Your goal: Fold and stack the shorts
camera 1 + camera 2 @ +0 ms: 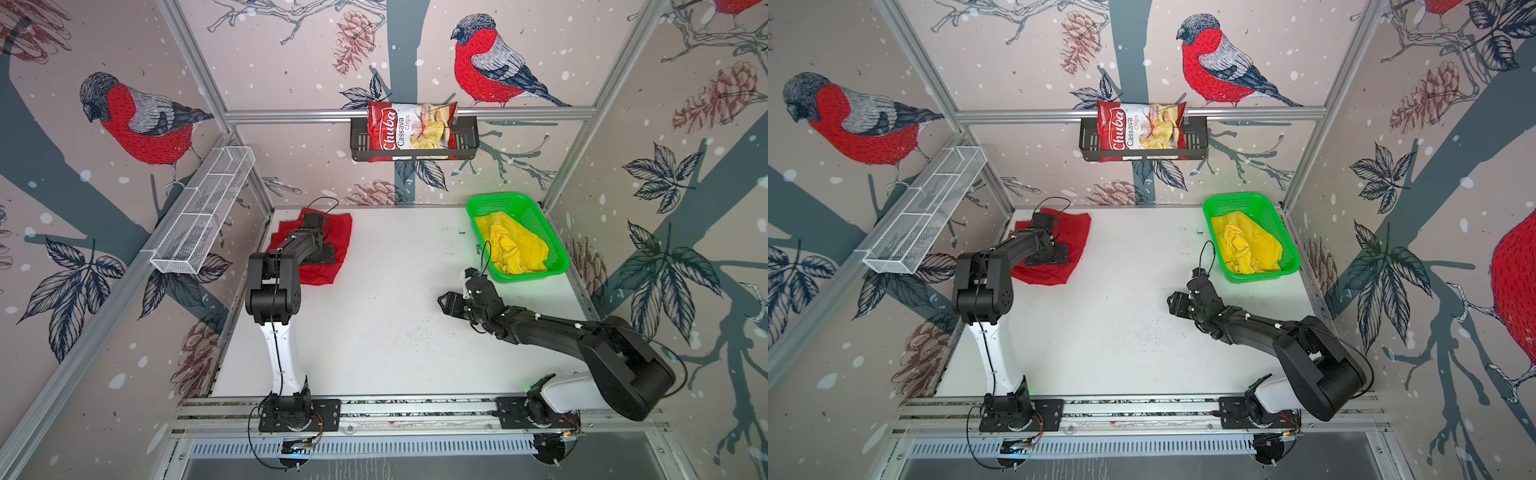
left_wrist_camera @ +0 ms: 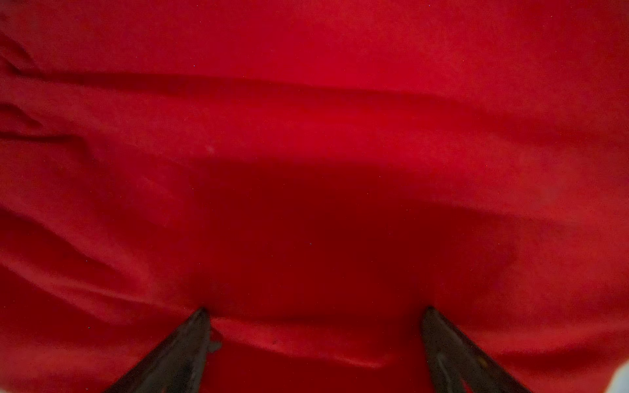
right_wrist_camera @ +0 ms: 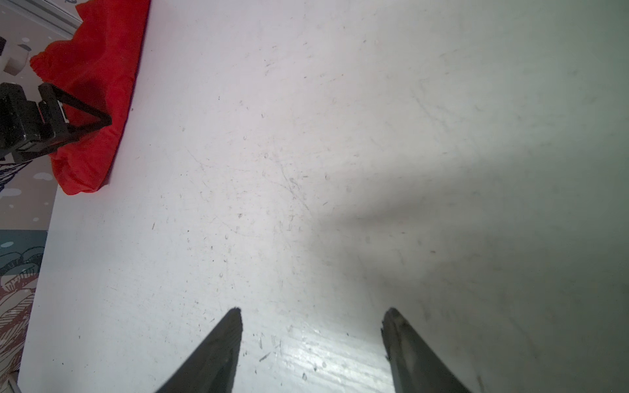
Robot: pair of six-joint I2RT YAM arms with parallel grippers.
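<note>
The red shorts (image 1: 336,232) (image 1: 1077,232) lie folded flat at the table's back left corner. My left gripper (image 1: 321,254) (image 1: 1050,254) points down onto them. In the left wrist view it (image 2: 316,310) stands open, both tips resting on the red cloth (image 2: 306,119) and nothing pinched between them. The yellow shorts (image 1: 513,245) (image 1: 1250,245) sit crumpled in the green basket (image 1: 528,275) (image 1: 1262,275) at the back right. My right gripper (image 1: 455,291) (image 1: 1183,289) (image 3: 313,311) hovers open and empty over bare table, just in front of the basket. The right wrist view shows the red shorts (image 3: 98,68) far off.
A Chuba chips bag (image 1: 409,131) stands in a black wall shelf (image 1: 359,141) on the back wall. A white wire rack (image 1: 203,212) hangs on the left wall. The white table (image 1: 395,332) is scuffed, with both arm bases on the front rail.
</note>
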